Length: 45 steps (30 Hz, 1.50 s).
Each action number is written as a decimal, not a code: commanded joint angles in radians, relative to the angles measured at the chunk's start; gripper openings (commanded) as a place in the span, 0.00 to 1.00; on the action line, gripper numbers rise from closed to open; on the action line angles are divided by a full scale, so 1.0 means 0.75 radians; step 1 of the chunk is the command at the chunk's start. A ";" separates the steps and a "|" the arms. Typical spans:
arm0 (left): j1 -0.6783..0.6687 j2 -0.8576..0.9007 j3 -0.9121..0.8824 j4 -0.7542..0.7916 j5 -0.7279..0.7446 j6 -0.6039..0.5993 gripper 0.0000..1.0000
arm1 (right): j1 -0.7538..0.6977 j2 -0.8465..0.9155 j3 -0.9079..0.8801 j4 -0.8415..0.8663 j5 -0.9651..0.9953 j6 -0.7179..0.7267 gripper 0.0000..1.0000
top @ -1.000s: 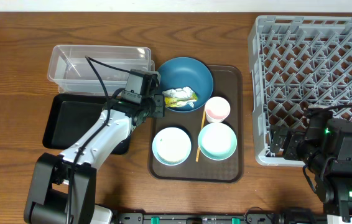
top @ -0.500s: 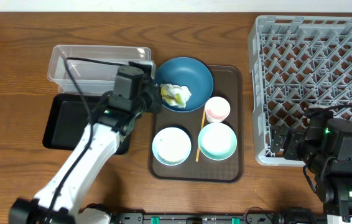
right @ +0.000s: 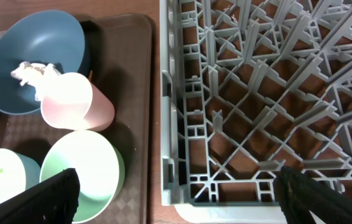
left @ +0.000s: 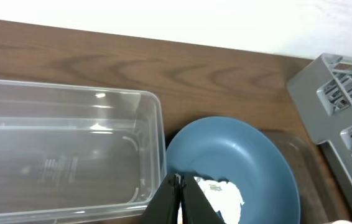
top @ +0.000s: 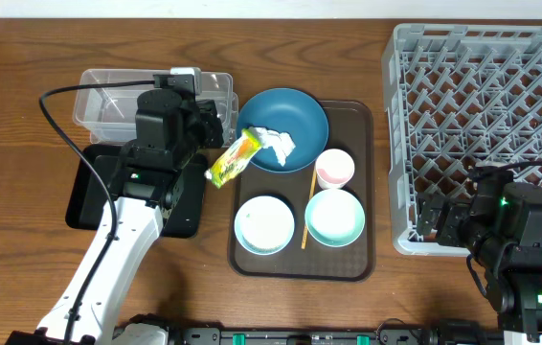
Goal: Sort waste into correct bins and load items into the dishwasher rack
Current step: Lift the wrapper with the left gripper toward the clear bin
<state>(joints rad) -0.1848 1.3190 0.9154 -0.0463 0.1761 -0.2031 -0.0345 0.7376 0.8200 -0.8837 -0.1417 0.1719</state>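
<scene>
Left pincer (left: pixel 179 202) was closed and empty, with the snack wrapper (top: pixel 234 158) slanted at the blue bowl's rim. The clear tub (top: pixel 118 101) lay just to its left. The blue bowl (top: pixel 295 120), holding the tissue (top: pixel 276 142), lay directly ahead. The black tray (top: pixel 94 187) sat beneath its arm. Right pincer (right: pixel 176 193) was spread wide and empty over the near-left corner of the rack (right: pixel 257 93), with the pink cup (right: pixel 76 102) to its left.

Tissue (top: pixel 277 142) in rear bowl (top: pixel 298 111); rack (top: pixel 482 96) at right
</scene>
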 commanded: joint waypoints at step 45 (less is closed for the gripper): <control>0.003 0.394 0.018 -0.379 0.204 0.420 0.53 | -0.010 -0.006 0.031 0.003 0.014 -0.016 0.99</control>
<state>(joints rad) -0.1848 1.6123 0.9161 -0.3290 0.3050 0.1001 -0.0345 0.7376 0.8223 -0.8825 -0.1383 0.1719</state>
